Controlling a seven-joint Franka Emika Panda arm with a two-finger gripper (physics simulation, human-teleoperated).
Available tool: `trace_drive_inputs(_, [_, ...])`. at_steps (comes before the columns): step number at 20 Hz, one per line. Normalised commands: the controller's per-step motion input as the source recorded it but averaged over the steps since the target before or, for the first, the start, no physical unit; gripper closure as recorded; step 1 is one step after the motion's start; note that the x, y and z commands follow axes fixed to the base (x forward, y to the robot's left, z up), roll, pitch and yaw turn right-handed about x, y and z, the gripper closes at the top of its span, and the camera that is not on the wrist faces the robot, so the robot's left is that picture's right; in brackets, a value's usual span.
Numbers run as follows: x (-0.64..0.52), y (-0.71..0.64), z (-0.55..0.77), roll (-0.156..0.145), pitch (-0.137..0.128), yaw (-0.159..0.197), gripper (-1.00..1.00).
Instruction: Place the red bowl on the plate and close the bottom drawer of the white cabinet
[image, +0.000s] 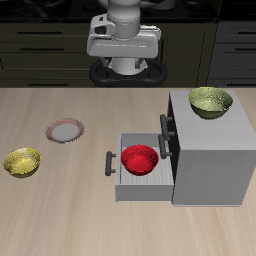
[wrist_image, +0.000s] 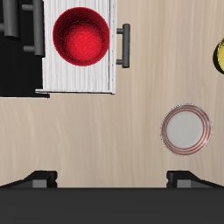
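1. The white box-shaped cabinet (image: 208, 150) stands at the right of the exterior frame on the pale wood-grain bench (image: 60, 215). A glossy yellow-green bowl (image: 210, 101) sits on its top.
2. Its bottom drawer (image: 140, 180), a shallow light grey-white tray with a dark bar handle, is pulled fully out toward the frame's centre. Closing it is the later step, I judge.
3. The small glossy bright red round bowl (image: 140, 159) lies inside that open drawer, untouched.
4. The small flat plate (image: 65, 130), pale grey-white with a reddish-brown rim, lies bare at the exterior frame's left, well apart from the drawer. A second yellow-green bowl (image: 22, 162) sits near it.
5. My fingers (wrist_image: 111, 178) hang high above the bench, apart and holding nothing.
6. So the first step, fetching the red bowl, is not yet begun. Next I should descend over the drawer, straddle the bowl's rim, then clamp.
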Motion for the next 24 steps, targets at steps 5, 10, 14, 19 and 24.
trace_drive_inputs(5, [0.26, -0.08, 0.07, 0.021, 0.018, 0.035, -1.0])
trace_drive_inputs(10, [0.23, -0.01, 0.12, -0.006, -0.01, 0.045, -1.0])
trace_drive_inputs(14, [0.26, -0.03, 0.18, -0.013, -0.016, 0.039, -1.0])
trace_drive_inputs(19, [0.14, -0.01, 0.04, 0.024, 0.009, 0.093, -1.0])
trace_drive_inputs(24, [0.05, 0.04, -0.09, 0.037, 0.018, 0.209, -1.0])
